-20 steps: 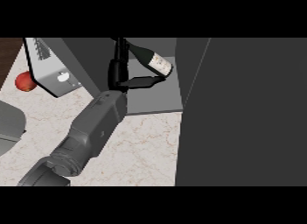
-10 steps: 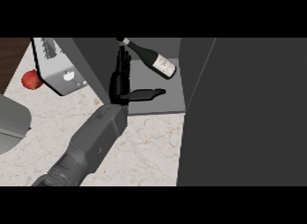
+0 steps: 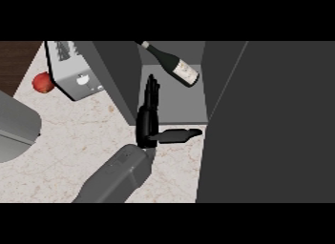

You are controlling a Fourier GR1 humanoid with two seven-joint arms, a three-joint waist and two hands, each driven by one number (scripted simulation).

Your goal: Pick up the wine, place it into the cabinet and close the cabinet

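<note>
- Straight, released fingers (image 3: 152,90) on the left hand (image 3: 147,126), grasping nothing, thumb out to the right.
- Wine bottle (image 3: 175,66) near the fingertips but apart, lying inside the cabinet (image 3: 177,102); long axis diagonal, neck toward upper left.
- Bare shelf below; dark panel (image 3: 276,119) close on the right.

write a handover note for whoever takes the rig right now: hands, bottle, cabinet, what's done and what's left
Left hand: open, fingers straight and pointing into the cabinet, thumb out to the side. It holds nothing and is apart from the wine bottle.
Right hand: not in view.
Wine bottle: inside the cabinet, lying tilted with its neck toward the upper left.
Done: the bottle is in the cabinet.
Left: draw the left hand out, then close the cabinet, which is open now.
</note>
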